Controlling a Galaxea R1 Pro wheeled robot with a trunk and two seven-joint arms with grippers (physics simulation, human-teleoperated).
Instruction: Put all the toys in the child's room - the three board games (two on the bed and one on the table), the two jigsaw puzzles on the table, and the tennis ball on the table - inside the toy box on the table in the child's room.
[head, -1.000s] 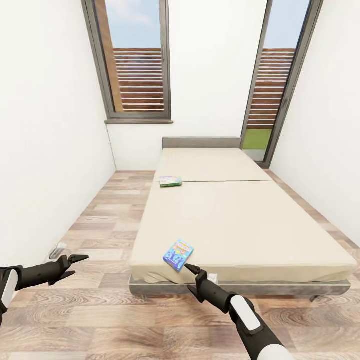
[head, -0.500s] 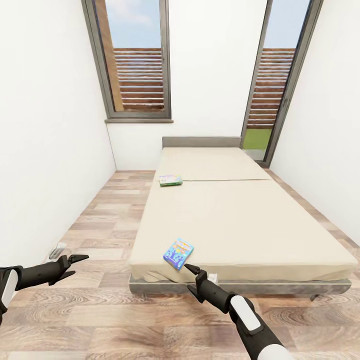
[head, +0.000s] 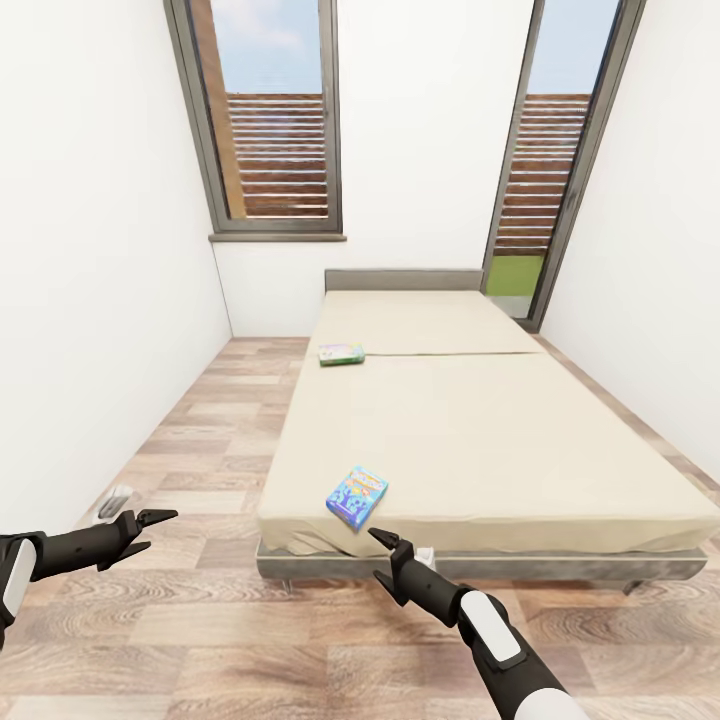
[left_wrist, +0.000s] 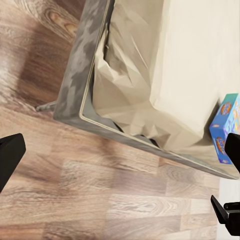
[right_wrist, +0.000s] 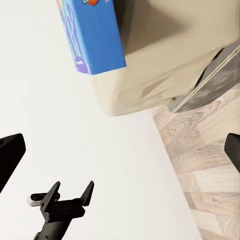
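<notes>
Two board games lie on the bed (head: 480, 440). A blue box (head: 356, 496) sits near the foot corner, also seen in the left wrist view (left_wrist: 226, 127) and the right wrist view (right_wrist: 92, 35). A green-white box (head: 341, 354) rests at the bed's left edge, farther back. My right gripper (head: 374, 552) hangs open just short of the blue box, a small gap between them. My left gripper (head: 160, 530) is open over the floor left of the bed, holding nothing. The table, toy box, jigsaw puzzles and tennis ball are out of view.
The bed's dark grey frame (head: 480, 566) stands low across my front. A white wall (head: 90, 300) runs along the left, with a small pale object (head: 115, 498) on the floor at its foot. Wood-plank floor (head: 220, 420) runs between wall and bed. Tall windows are at the back.
The whole picture has shifted: the bed and both boxes sit slightly higher and farther, so the camera moved. The blue box now stands a little clear of my right gripper. Both grippers stay open.
</notes>
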